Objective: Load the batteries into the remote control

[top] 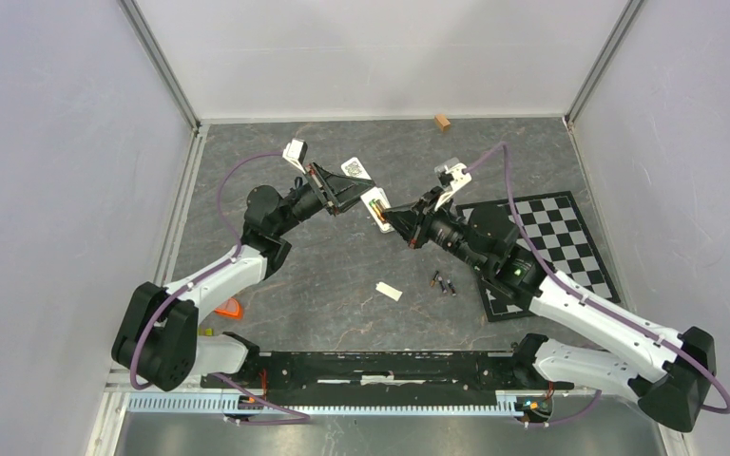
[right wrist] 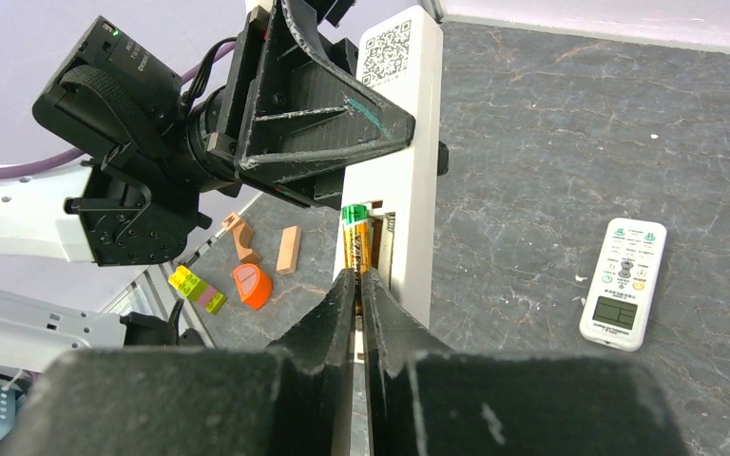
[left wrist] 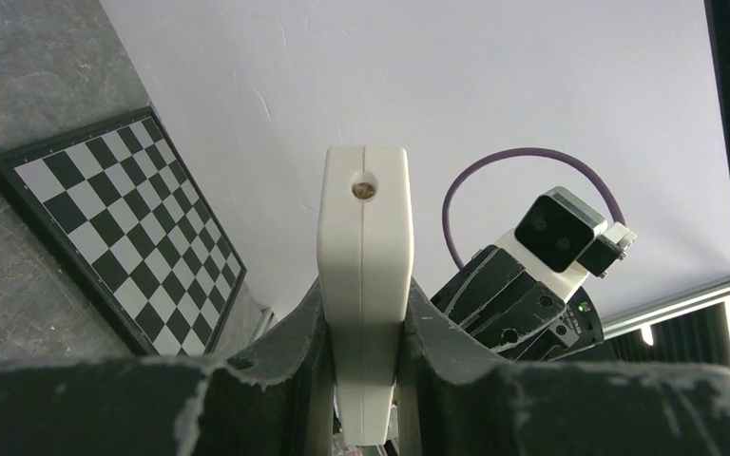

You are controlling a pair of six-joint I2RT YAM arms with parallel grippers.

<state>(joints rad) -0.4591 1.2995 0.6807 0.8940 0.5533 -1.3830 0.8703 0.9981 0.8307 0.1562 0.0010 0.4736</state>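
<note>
My left gripper (top: pixel 342 193) is shut on the long white remote control (top: pixel 369 198) and holds it above the table, open battery slot toward the right arm. In the left wrist view the remote (left wrist: pixel 363 247) stands edge-on between the fingers (left wrist: pixel 290 361). A gold battery with a green end (right wrist: pixel 355 242) lies in the slot of the remote (right wrist: pixel 413 171). My right gripper (right wrist: pixel 359 282) is shut, its tips at that battery's near end. Three dark batteries (top: pixel 443 283) lie on the table.
A small white cover piece (top: pixel 389 291) lies near the loose batteries. A checkerboard (top: pixel 544 237) sits at the right under the right arm. A wider remote with a display (right wrist: pixel 624 282) lies on the table. Toy blocks (right wrist: pixel 252 285) and a wooden block (top: pixel 442 122) lie around.
</note>
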